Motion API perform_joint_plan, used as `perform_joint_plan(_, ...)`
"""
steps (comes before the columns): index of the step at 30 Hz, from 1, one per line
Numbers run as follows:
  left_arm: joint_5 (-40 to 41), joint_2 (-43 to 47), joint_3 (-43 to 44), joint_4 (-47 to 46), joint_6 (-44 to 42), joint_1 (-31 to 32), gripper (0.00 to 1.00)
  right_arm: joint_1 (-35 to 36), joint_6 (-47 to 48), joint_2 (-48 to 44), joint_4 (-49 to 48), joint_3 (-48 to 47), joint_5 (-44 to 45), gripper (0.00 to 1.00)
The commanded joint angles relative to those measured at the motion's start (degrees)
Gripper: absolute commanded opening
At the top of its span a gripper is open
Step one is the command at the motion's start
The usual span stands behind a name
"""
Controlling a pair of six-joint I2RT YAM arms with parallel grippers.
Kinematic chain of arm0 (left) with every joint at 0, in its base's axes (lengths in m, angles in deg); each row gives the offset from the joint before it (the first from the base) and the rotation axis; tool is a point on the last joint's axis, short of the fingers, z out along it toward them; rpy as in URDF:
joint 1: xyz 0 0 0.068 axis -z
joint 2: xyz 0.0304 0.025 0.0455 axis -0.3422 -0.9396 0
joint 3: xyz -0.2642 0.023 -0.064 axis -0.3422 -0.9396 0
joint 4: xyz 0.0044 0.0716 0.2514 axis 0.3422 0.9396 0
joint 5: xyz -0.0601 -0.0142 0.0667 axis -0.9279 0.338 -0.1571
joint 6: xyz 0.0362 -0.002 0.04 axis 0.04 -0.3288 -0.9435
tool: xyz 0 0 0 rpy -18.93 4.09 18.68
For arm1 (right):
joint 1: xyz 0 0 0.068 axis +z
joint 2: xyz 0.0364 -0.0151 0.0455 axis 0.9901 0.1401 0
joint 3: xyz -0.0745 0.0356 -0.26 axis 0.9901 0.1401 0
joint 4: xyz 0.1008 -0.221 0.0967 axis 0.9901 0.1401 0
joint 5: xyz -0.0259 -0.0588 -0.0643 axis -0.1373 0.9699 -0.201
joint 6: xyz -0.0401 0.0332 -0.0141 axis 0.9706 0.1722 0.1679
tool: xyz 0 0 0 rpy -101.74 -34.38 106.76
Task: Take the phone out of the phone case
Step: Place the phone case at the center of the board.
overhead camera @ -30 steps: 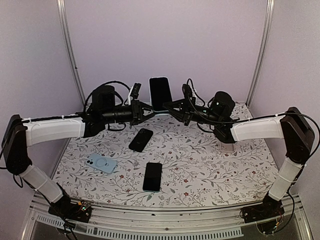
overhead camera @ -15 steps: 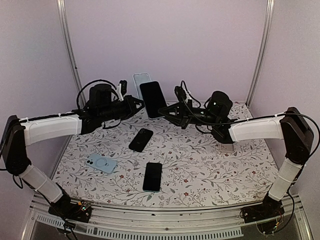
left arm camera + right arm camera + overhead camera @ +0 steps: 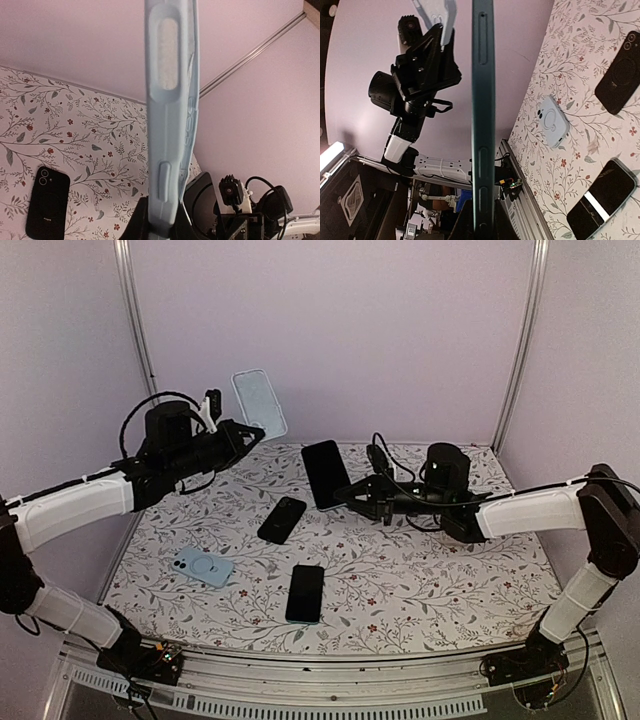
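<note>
Top view: left jaws pinched shut on the empty pale blue case (image 3: 258,403), upper left; right jaws clamped on the phone (image 3: 325,473), mid-frame over the bench (image 3: 450,570). Left wrist: case edge-on, gripped at its bottom end. Right wrist: phone edge-on, held only by one end, so it might slip and drop.

Raised case (image 3: 259,405) left of phone (image 3: 326,474), well apart

A: Any text readable?
B: Nope. Small mark on the black phone (image 3: 47,202), lower left of the left tool (image 3: 159,227), too blurred. Diamond emblem on a dark panel (image 3: 354,198), no letters legible.
</note>
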Motion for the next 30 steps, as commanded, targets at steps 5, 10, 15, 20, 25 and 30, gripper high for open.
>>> perform_joint_plan(5,-2.9,6.4,-2.8,1.4,-2.1,-1.0,0.00,-0.5,4.7,-10.4,7.9,9.9,10.9,0.00)
perform_joint_plan(10,-6.8,9.1,-3.6,1.7,-2.6,-1.0,0.00,3.4,3.0,-13.8,9.9,15.8,19.7,0.00)
perform_joint_plan(15,-9.7,12.2,-4.8,3.2,-3.6,-1.0,0.00,9.2,0.0,-15.0,9.9,20.6,30.3,0.00)
perform_joint_plan(20,-11.6,15.9,-7.1,4.0,-3.8,-1.0,0.00,14.7,-2.7,-15.0,10.1,23.0,38.0,0.00)
perform_joint_plan(25,-12.4,19.3,-9.6,4.2,-4.7,-1.0,0.00,20.1,-6.7,-12.8,9.8,24.4,45.5,0.00)
perform_joint_plan(30,-12.4,21.9,-11.9,4.5,-5.6,-1.0,0.00,23.6,-9.1,-7.5,6.7,23.0,47.8,0.00)
